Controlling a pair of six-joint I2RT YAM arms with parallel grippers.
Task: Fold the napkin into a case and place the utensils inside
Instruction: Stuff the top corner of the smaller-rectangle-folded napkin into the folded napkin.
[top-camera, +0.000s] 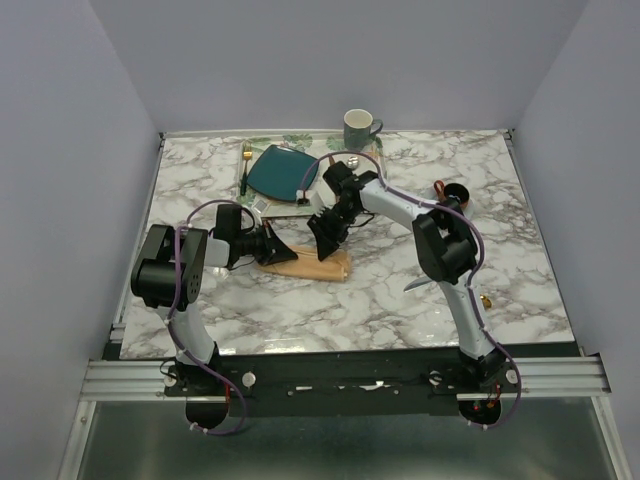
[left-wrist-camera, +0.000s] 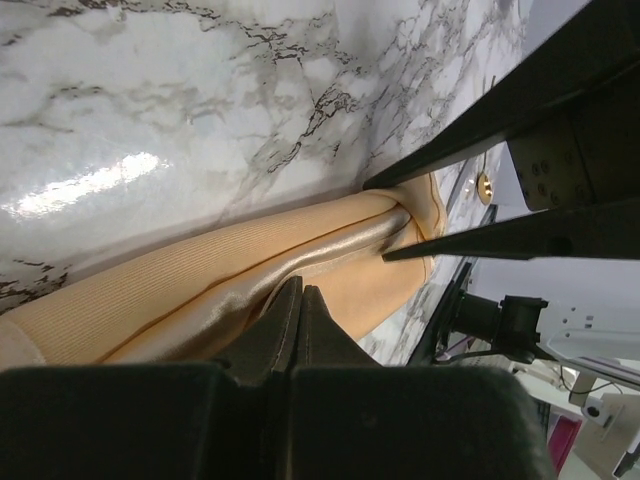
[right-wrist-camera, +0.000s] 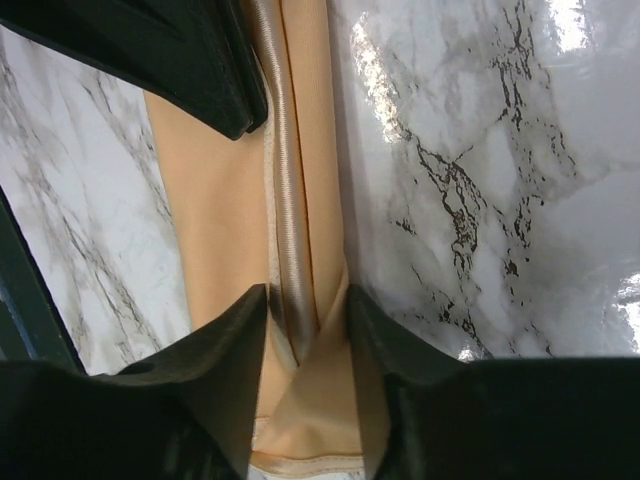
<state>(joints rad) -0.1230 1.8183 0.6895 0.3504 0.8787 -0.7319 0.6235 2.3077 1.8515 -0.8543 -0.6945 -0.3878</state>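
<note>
**Napkin Fold: Both Grippers at the Cloth**

**Top external view.** The napkin (top-camera: 308, 264) lies folded into a narrow peach strip on the marble table (top-camera: 380, 305), near the centre and just nearer than the teal plate (top-camera: 283, 172). The left gripper (top-camera: 280, 252) is at the strip's left end. The right gripper (top-camera: 322, 245) comes down onto its middle from the far side. A slim silver-grey knife (top-camera: 417, 285) lies well to the right, beside the right arm. A mug (top-camera: 358, 128) stands at the far edge, and a dark-handled fork (top-camera: 245, 170) lies left of the plate.

**Left wrist view.** The left gripper's fingers (left-wrist-camera: 275, 325) are pressed together, their tips on the shiny folded edge of the napkin (left-wrist-camera: 170, 290). Whether any cloth is caught between them cannot be told. The right gripper's two black fingers (left-wrist-camera: 455, 150) stand farther along the same fold.

**Right wrist view.** The right gripper's fingers (right-wrist-camera: 225, 350) are spread, one on each side of a raised ridge of the napkin (right-wrist-camera: 215, 200). Whether they are squeezing the ridge cannot be told. The left gripper's finger (right-wrist-camera: 195, 65) sits at the far end of the ridge.
</note>
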